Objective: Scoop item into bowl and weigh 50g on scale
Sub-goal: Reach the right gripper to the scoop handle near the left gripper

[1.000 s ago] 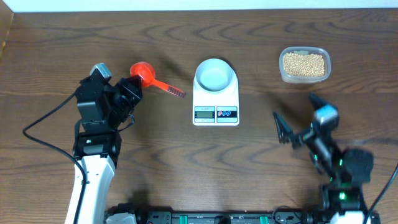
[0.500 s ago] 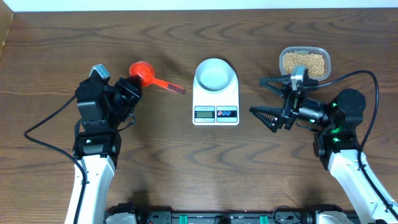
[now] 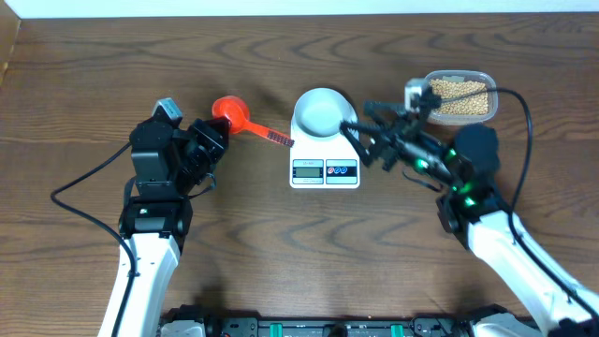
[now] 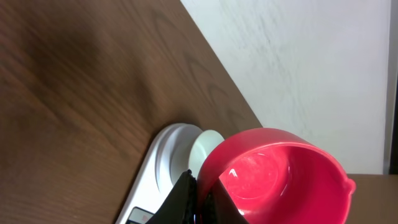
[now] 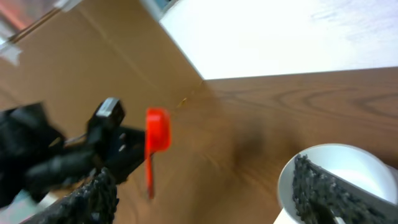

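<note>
- Dark wood table (image 3: 84, 75), white wall (image 3: 281, 7) along the far edge. Little on it, so all the trouble is in the middle.
- Scale (image 3: 325, 148) sits mid-table with the bowl (image 3: 321, 112) on its platform; the bowl looks empty. Beans (image 3: 457, 96) are all in the clear tub (image 3: 426, 114) at far right, well apart from the scoop.
- Right pincer (image 3: 360, 131): released, jaws wide, nothing in it, hovering at the bowl's right rim. In the wrist view one finger crosses in front of the bowl. Risk: it clips the rim and slides or tips the bowl off the platform, or it leans on the scale and spoils the zero.
- Left pincer (image 3: 213, 133): clenched on the red scoop (image 3: 229, 110). I judge it has the cup end, not the handle, which sticks out toward the scale. Risk: that's a thin bite on a curved wall, so the scoop may twist or slip once loaded and spill beans on the table.
- The handle tip is just beside the scale's left edge. A careless swing nudges the scale or the bowl.
- Scoop on the left, tub on the right, scale between. The right arm has to cross to take the scoop by its handle. Risk: the arms collide over the bowl.
- Display (image 3: 309, 169) is too small to read, so I can't tell if it's zeroed. Overshooting the target weight is likely if it isn't.
</note>
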`<state>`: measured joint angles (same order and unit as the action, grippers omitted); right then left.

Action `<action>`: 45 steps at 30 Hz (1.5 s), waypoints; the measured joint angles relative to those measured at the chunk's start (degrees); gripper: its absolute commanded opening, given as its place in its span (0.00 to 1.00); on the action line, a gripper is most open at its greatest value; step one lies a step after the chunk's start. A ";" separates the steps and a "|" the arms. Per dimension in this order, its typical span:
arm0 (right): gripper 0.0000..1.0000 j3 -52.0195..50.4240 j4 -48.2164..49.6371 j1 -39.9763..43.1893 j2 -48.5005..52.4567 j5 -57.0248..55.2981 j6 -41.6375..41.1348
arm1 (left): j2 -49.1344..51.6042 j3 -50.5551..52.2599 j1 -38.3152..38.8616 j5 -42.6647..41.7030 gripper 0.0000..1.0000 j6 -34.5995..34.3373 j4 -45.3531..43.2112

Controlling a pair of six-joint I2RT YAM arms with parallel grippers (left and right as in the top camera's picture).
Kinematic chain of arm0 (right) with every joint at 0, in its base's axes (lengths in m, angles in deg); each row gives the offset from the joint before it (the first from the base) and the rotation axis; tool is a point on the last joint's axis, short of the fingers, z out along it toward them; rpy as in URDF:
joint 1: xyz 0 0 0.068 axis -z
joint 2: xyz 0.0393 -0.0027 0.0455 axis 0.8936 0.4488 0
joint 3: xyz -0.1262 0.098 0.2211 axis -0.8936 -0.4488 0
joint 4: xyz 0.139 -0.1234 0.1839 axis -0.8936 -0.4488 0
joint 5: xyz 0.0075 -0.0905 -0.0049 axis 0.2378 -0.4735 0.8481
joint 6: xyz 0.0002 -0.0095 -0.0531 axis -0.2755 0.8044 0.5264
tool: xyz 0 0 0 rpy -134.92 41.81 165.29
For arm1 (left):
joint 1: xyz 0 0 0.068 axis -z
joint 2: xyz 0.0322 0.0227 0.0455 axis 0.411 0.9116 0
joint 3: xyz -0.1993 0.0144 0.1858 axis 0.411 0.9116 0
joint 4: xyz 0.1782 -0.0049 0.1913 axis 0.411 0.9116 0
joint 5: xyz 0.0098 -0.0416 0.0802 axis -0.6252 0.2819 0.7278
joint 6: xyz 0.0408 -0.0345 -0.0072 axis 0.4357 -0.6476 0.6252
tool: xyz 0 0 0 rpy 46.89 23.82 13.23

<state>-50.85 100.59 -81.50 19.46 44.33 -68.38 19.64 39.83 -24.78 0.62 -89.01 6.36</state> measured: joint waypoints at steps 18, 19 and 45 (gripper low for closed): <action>0.71 4.96 -0.20 -7.39 9.25 -3.19 0.07 | 0.00 0.00 12.31 12.09 0.07 -14.86 -1.86; 0.70 4.96 -0.20 -7.61 9.25 -3.17 0.07 | 0.00 0.00 13.00 13.38 0.07 -15.04 -1.88; 0.58 4.98 -0.22 -8.44 9.25 3.89 3.85 | 4.39 0.00 14.62 20.50 0.07 -22.08 -4.94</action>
<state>-45.87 100.37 -89.94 28.70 48.22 -64.53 24.03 39.83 -10.16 21.13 -111.09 1.42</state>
